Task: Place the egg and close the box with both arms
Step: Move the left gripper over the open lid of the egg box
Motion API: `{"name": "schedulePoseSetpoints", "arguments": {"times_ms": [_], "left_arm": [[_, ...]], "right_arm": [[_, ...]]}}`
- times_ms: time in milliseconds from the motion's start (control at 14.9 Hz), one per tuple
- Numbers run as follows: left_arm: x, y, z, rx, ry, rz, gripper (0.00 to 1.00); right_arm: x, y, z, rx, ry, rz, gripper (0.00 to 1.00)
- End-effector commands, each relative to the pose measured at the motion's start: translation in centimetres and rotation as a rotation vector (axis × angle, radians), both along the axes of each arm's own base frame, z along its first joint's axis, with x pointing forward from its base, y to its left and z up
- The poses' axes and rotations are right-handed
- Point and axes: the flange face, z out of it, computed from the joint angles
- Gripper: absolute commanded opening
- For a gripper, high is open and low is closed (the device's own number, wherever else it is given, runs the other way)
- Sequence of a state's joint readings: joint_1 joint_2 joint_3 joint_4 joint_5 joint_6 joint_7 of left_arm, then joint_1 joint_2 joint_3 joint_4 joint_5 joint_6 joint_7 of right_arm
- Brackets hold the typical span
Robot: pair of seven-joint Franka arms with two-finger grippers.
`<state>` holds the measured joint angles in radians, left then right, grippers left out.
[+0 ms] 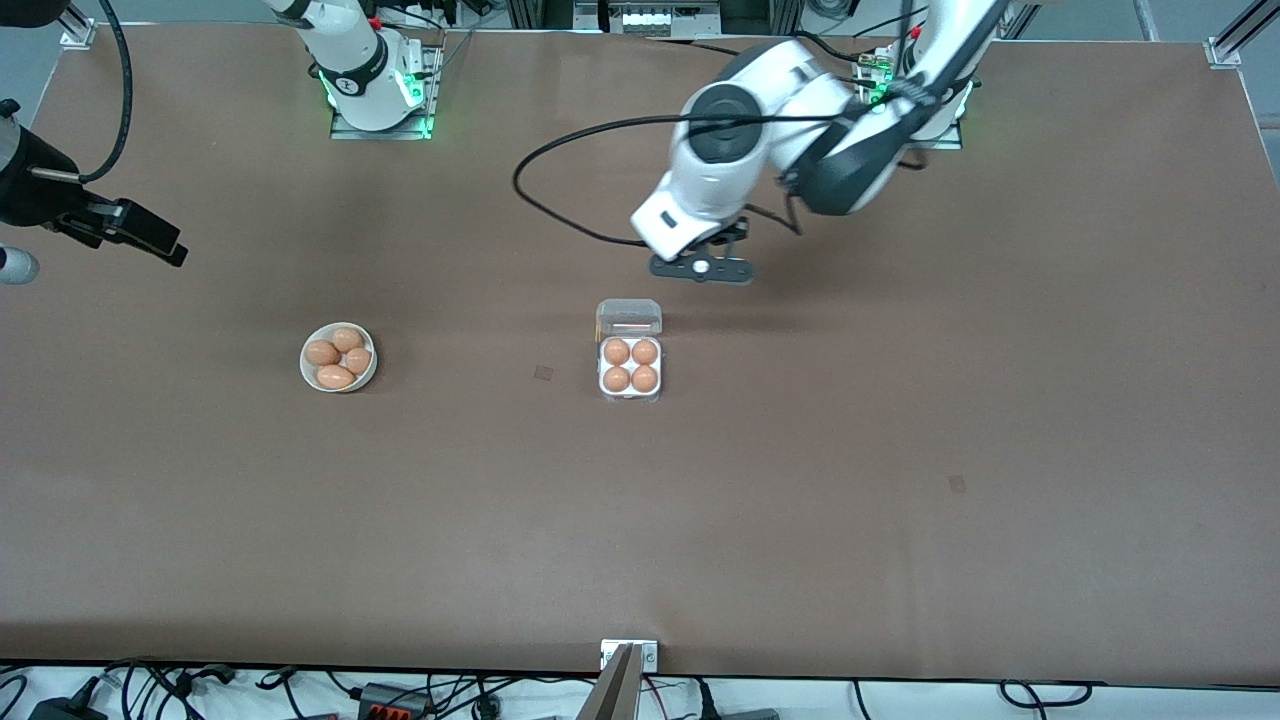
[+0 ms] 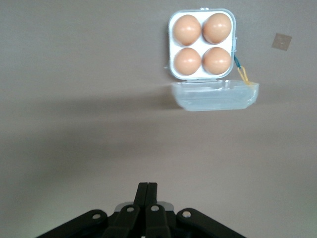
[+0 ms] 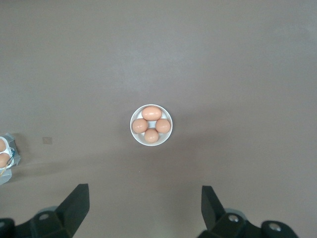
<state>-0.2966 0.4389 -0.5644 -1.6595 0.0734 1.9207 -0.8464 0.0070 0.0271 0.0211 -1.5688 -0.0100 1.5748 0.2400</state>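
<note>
Mid-desk: box (image 1: 630, 366) holds four eggs (image 2: 202, 45), lid (image 2: 214, 95) open. Left gripper (image 1: 702, 267) hovers by the hinge, fingers together. Right gripper (image 3: 143, 210), fingers apart, waits high over the bowl (image 3: 151, 125). Risk: pushing the light lid slides the box.

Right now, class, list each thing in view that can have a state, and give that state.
Egg carton: open, all four cells filled.
Carton lid: hinged back, standing up.
White bowl: holds four eggs.
Left gripper: shut, empty, near the lid.
Right gripper: open, empty, high over the table.
</note>
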Motion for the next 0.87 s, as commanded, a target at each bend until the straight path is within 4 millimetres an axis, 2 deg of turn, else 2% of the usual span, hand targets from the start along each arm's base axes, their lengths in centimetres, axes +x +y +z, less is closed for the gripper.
{"name": "schedulePoseSetpoints", "arguments": {"times_ms": [0,268,335,402,535,803], "left_arm": [[-1.2,-3.2,-3.4,0.036,-0.055,0.035,0.01],[-3.2,-6.7,-8.3,0.039,-0.131,0.010,0.01],[-3.1,-6.8,-9.4,0.059,-0.160,-0.002,0.01],[-2.6,-6.7,-10.4,0.061,-0.182,-0.005,0.01],[-1.6,-7.1,-10.7,-0.005,-0.229,0.002,0.01],[2.0,-5.6,-11.6,-0.045,-0.396,-0.041,0.01]], "right_arm": [[-0.2,0.2,0.8,-0.011,-0.003,0.005,1.00],[-0.3,0.3,1.1,-0.008,-0.005,0.040,1.00],[-0.3,0.3,1.2,-0.007,-0.010,0.069,1.00],[-0.3,0.2,1.2,-0.007,-0.010,0.080,1.00],[-0.3,0.4,1.2,-0.007,-0.010,0.084,1.00],[-0.4,0.4,1.2,-0.007,-0.008,0.084,1.00]]}}
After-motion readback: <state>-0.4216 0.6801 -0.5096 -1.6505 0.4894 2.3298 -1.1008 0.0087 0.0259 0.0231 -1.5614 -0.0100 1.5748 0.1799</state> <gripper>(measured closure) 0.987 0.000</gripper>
